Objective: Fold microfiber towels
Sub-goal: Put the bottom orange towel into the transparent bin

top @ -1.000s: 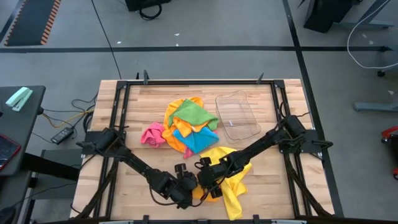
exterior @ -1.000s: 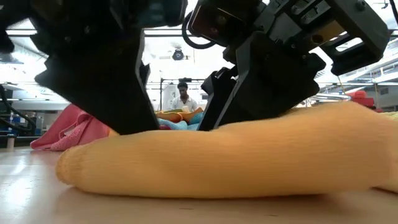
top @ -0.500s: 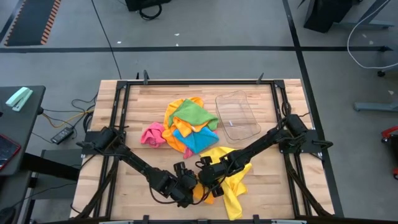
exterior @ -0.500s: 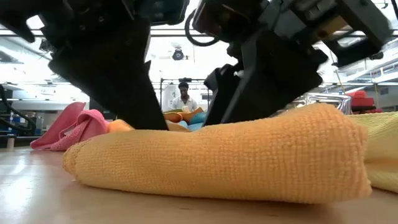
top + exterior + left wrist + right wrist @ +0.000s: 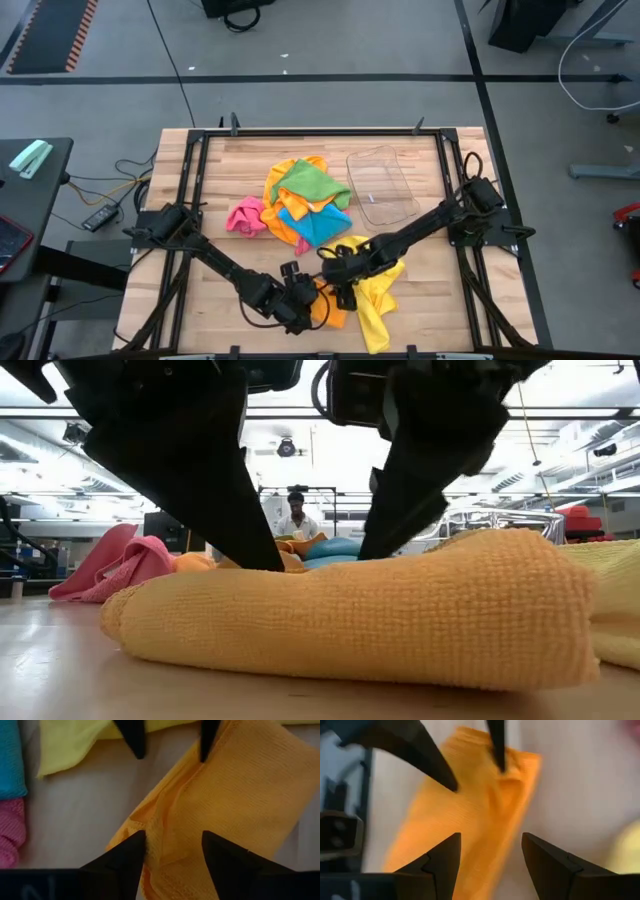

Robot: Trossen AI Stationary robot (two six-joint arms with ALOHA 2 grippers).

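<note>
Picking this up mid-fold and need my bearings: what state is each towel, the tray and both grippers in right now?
Orange towel: folded into a thick pad, flat on the table.
Yellow towel: crumpled, beside the orange one.
Towel pile: unfolded heap of orange, green and blue.
Pink towel: bunched up.
Clear tray: upright, empty.
Left gripper: open, over the orange towel.
Right gripper: open, over the orange towel.

We reach both dark arms to the table's near edge; our left gripper (image 5: 303, 302) and right gripper (image 5: 338, 283) face each other, fingers parted, tips down.
</note>
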